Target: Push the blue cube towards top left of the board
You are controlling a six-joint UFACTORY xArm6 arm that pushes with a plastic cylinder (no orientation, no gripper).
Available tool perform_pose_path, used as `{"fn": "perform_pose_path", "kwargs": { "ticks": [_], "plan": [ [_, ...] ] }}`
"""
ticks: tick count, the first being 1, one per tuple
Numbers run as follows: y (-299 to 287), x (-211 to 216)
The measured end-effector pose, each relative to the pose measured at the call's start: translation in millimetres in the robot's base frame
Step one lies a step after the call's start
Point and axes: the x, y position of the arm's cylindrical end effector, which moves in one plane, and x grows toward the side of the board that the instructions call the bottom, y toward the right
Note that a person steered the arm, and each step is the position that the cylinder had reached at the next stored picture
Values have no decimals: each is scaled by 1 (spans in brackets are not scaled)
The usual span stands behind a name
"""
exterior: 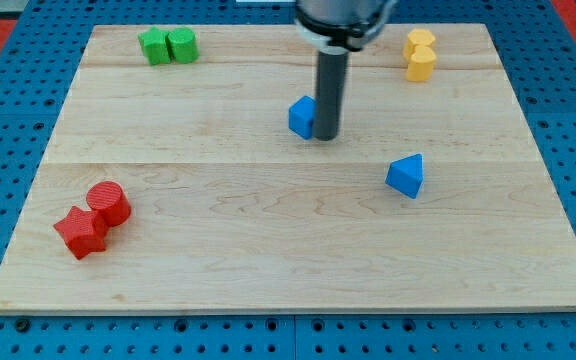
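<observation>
The wooden board (268, 250) carries two green blocks (167, 46), two yellow blocks (420, 54), two red blocks (93, 219) (touching), a blue cube (302, 116) and a blue triangular block (406, 176).

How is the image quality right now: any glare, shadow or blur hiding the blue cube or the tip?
Camera view: lighting is even and soft, with no glare on the wooden board; shadows under the blocks are faint. The blue cube is sharp, but its right side is hidden behind the rod. My tip shows clearly, right beside the cube. The arm's upper part is cropped at the view's top.
</observation>
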Motion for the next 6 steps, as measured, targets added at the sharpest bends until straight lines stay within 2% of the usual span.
{"fn": "perform_pose_path", "kwargs": {
  "ticks": [1,3,6],
  "plan": [
    [-7,-35],
    [-16,-76],
    [-89,-93]
  ]
}}
